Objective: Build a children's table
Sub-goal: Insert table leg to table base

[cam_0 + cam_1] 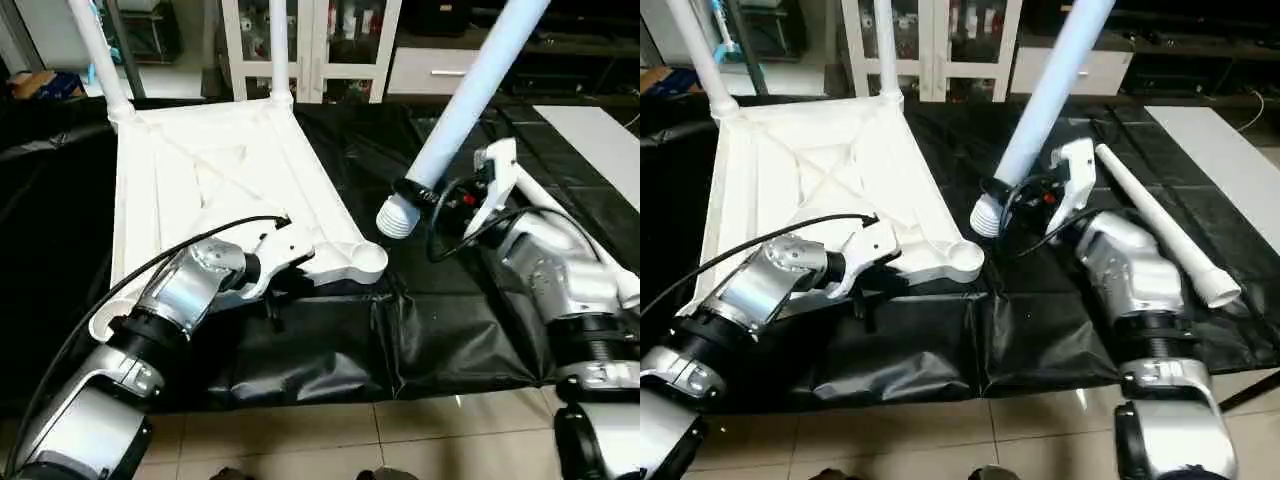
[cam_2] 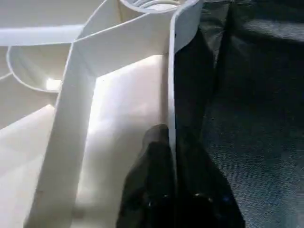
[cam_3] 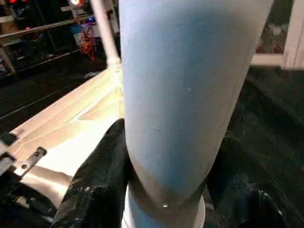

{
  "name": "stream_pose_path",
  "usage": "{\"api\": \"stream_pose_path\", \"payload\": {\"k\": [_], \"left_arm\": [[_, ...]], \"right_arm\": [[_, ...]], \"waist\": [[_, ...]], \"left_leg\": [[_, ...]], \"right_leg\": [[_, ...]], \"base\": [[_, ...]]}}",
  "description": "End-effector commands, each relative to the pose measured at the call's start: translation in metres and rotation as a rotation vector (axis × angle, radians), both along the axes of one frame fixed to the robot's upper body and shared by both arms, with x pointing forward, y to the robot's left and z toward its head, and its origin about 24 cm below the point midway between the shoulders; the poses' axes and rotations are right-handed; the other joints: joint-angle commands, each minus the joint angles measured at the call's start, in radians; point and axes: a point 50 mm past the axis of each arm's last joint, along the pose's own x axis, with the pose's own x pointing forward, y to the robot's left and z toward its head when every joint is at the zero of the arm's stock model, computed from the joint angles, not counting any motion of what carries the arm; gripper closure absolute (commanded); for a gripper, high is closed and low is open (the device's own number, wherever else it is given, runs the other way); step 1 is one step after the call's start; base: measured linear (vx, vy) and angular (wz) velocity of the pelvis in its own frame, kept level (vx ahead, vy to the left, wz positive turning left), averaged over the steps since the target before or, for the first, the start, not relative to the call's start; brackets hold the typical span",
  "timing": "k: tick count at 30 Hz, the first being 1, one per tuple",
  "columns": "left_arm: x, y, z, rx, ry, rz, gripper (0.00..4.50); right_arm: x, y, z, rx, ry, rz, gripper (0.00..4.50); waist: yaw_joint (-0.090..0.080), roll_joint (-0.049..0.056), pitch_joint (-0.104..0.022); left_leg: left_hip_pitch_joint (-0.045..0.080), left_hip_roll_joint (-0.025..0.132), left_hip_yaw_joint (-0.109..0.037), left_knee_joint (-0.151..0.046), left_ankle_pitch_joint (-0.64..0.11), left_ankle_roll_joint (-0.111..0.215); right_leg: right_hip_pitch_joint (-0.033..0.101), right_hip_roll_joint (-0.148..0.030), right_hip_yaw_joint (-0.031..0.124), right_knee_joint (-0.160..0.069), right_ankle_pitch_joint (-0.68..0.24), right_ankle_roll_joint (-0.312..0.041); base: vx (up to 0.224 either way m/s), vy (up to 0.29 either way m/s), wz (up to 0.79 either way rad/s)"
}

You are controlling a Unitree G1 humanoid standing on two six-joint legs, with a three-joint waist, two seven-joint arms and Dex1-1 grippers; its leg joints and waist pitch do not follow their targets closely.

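Observation:
The children's table top point(image 1: 200, 170) lies upside down on a black sheet, its X ribs facing up. Two white legs point(image 1: 95, 50) point(image 1: 278, 45) stand in its far corner sockets. My left gripper point(image 2: 173, 190) is shut on the rim wall of the top's near edge, close to the empty near-right socket point(image 1: 362, 260). My right gripper point(image 1: 418, 193) is shut on a third leg point(image 1: 470, 90). This leg leans up and to the right. Its threaded end point(image 1: 398, 217) hangs just to the right of that socket, apart from it. A fourth leg point(image 1: 1160, 225) lies on the sheet at the right.
The black sheet point(image 1: 450, 330) covers the work surface, and its front edge drops to a tiled floor point(image 1: 400, 440). White cabinets point(image 1: 320, 40) stand behind. A white board point(image 1: 600, 130) lies at the far right.

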Motion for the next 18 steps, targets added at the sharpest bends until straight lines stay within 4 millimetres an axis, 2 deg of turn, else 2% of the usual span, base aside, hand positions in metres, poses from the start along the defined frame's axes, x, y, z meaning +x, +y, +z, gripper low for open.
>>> {"api": "stream_pose_path", "payload": {"k": [1,2,3,5,6,9,10,12,13,14,18], "left_arm": [[-0.017,0.006,-0.02,0.024,0.097,-0.006,4.49],[-0.02,0.007,-0.02,0.014,0.104,-0.004,4.5],[-0.023,0.008,-0.019,0.003,0.113,-0.006,4.5],[-0.031,0.015,-0.018,-0.009,0.129,0.004,4.5],[-0.031,0.015,-0.018,-0.009,0.129,0.005,4.5],[-0.034,0.016,-0.018,-0.019,0.132,0.009,4.5],[-0.036,0.014,-0.017,-0.023,0.129,-0.002,4.5],[-0.038,0.011,-0.015,-0.031,0.124,-0.01,4.5],[-0.04,0.008,-0.014,-0.039,0.129,-0.016,4.5],[-0.04,0.008,-0.014,-0.039,0.129,-0.016,4.5],[-0.047,0.007,-0.017,-0.047,0.125,0.002,4.5]], "right_arm": [[0.002,0.002,-0.001,-0.017,0.009,0.032,2.66],[0.001,0.004,-0.004,-0.025,0.022,0.049,2.66],[0.0,0.006,-0.008,-0.03,0.036,0.064,2.66],[-0.003,0.013,-0.017,0.022,0.061,0.053,2.66],[-0.003,0.013,-0.017,0.022,0.061,0.054,2.66],[-0.008,0.021,-0.023,0.04,0.071,0.093,2.66],[-0.01,0.026,-0.024,0.047,0.072,0.134,2.66],[-0.013,0.032,-0.023,0.069,0.07,0.176,2.66],[-0.015,0.035,-0.021,0.096,0.071,0.207,2.66],[-0.015,0.035,-0.021,0.096,0.071,0.208,2.66],[-0.024,0.041,-0.023,0.08,0.074,0.259,2.66]], "waist": [[-0.004,-0.002,-0.082],[-0.007,-0.017,-0.084],[-0.009,-0.006,-0.08],[-0.017,-0.015,-0.08],[-0.019,-0.015,-0.075],[-0.022,-0.01,-0.073],[-0.02,-0.025,-0.069],[-0.02,-0.023,-0.066],[-0.022,-0.038,-0.069],[-0.019,-0.032,-0.068],[-0.019,-0.033,-0.071]], "left_leg": [[0.015,0.009,0.005,-0.067,-0.191,0.037],[0.011,0.011,0.006,-0.066,-0.181,0.044],[0.01,0.01,0.006,-0.067,-0.166,0.057],[0.008,0.011,0.007,-0.066,-0.153,0.069],[0.009,0.011,0.007,-0.069,-0.16,0.074],[0.014,0.012,0.008,-0.07,-0.186,0.064],[0.012,0.012,0.008,-0.071,-0.195,0.063],[0.013,0.014,0.007,-0.074,-0.204,0.06],[0.013,0.015,0.007,-0.073,-0.203,0.058],[0.015,0.016,0.006,-0.074,-0.193,0.059],[0.013,0.016,0.009,-0.074,-0.166,0.062]], "right_leg": [[0.066,-0.026,0.022,-0.062,-0.162,-0.265],[0.07,-0.027,0.021,-0.055,-0.15,-0.271],[0.067,-0.027,0.022,-0.056,-0.154,-0.27],[0.068,-0.028,0.023,-0.055,-0.15,-0.271],[0.064,-0.029,0.022,-0.058,-0.189,-0.26],[0.058,-0.027,0.024,-0.066,-0.245,-0.242],[0.058,-0.028,0.023,-0.066,-0.275,-0.229],[0.053,-0.03,0.024,-0.071,-0.311,-0.211],[0.056,-0.031,0.024,-0.07,-0.321,-0.203],[0.053,-0.032,0.025,-0.069,-0.311,-0.2],[0.052,-0.028,0.026,-0.065,-0.267,-0.199]], "base": [[0.0,0.0,0.0],[0.0,0.0,0.0],[0.0,0.0,0.0],[0.0,0.0,0.0],[0.0,0.0,0.0],[0.0,0.0,0.0],[0.0,0.0,0.0],[0.0,0.0,0.0],[0.0,0.0,0.0],[0.0,0.0,0.0],[0.0,0.0,0.0]]}}
